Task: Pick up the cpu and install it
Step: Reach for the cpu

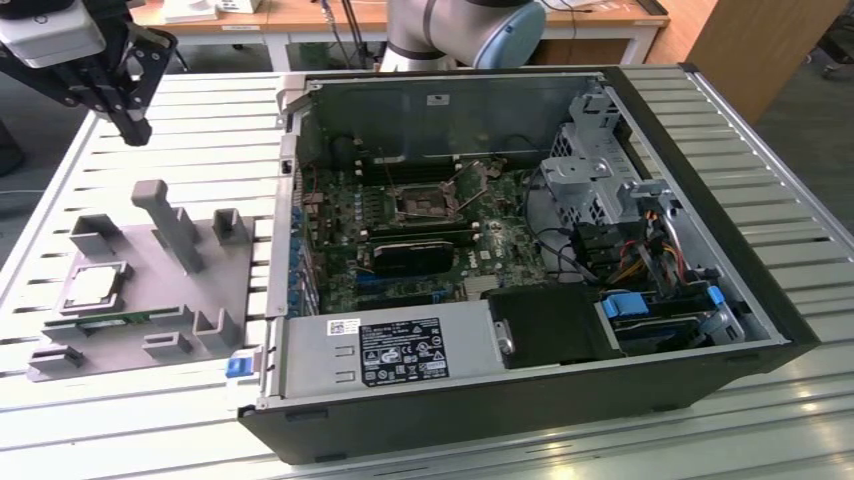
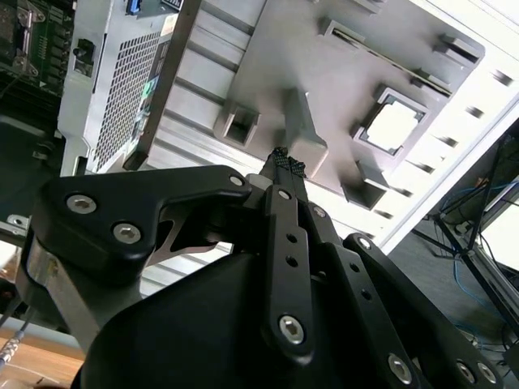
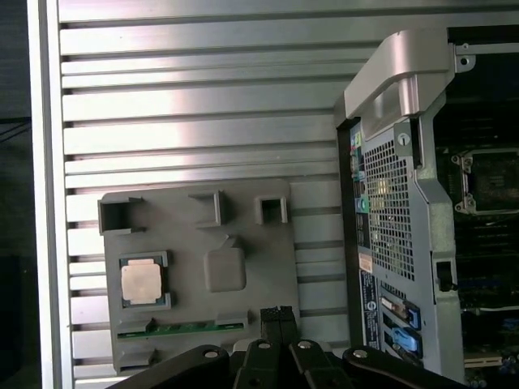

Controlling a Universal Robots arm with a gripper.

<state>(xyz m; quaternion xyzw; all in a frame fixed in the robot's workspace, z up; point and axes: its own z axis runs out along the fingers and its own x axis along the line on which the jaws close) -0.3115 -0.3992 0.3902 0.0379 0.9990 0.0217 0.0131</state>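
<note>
Hovering at the exterior view's upper left, jaws pressed together, holding nothing: gripper (image 1: 135,132). Lying in a recess of the grey fixture tray (image 1: 154,295) at lower left, well apart from the gripper: cpu (image 1: 96,287).

One cpu (image 1: 94,288), one memory stick (image 1: 114,321), one grey fixture tray (image 1: 167,300), one open computer case (image 1: 534,410).
</note>
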